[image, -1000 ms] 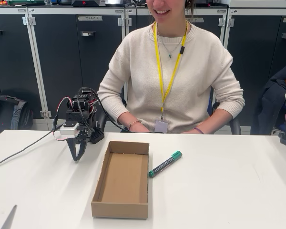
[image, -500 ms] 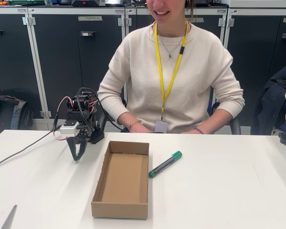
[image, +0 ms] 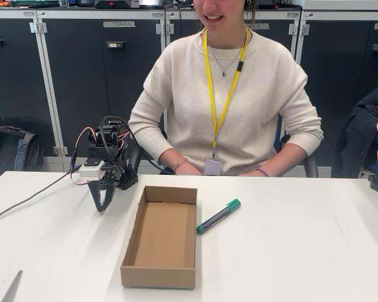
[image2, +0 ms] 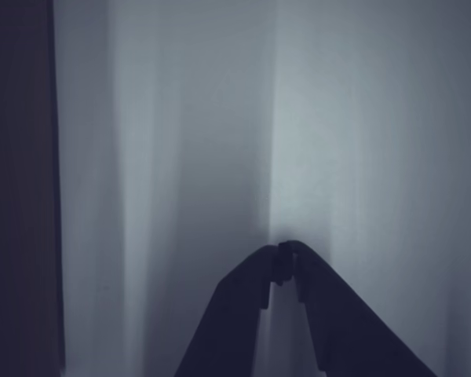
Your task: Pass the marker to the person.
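Between jaws (image: 102, 206) (closed, empty) and marker (image: 218, 216): cardboard box (image: 160, 236).

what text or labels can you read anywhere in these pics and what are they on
Nothing reads clearly.
Cabinet door labels: light strips with print, too blurred to read.
Badge on the person's yellow lanyard: too small to read.
Marker: any print on its barrel is too small to read.
Cardboard box: no print visible.
Wrist view: no text.
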